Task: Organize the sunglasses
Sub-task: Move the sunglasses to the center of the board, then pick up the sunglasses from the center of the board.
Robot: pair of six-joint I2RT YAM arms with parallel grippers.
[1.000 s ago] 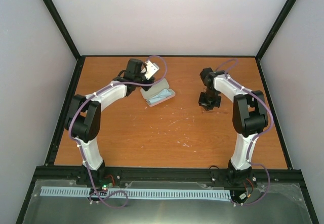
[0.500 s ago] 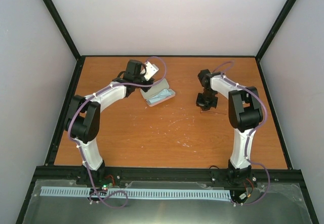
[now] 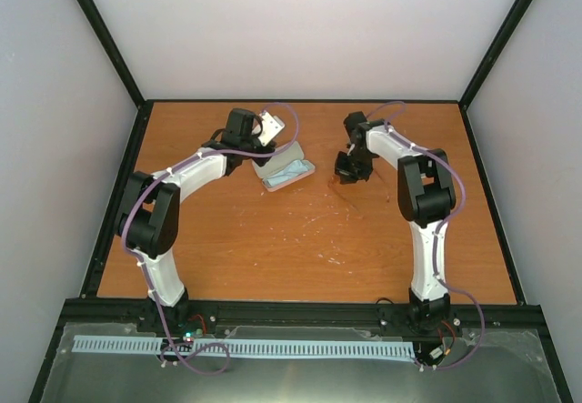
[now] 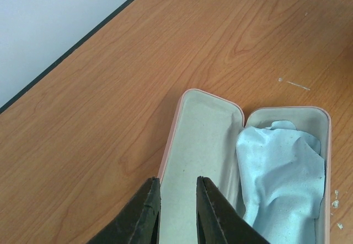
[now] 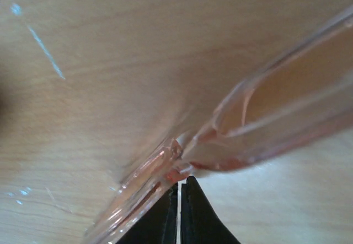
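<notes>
The pink case lies open at the back of the table, with the light-blue cloth in its tray. In the left wrist view the lid's grey inside lies beside the cloth. My left gripper hovers at the lid's left rim, jaws a little apart and holding nothing; it also shows in the top view. My right gripper is shut on the translucent reddish sunglasses, pinching the frame near a hinge. In the top view it is right of the case, the sunglasses faint below it.
A black frame rail and white walls bound the orange table. Pale scratches mark the wood at its middle. Both arm bases stand at the near edge.
My right gripper has swung left and back towards the case, taking the sunglasses with it. My left arm and the case have not moved.
</notes>
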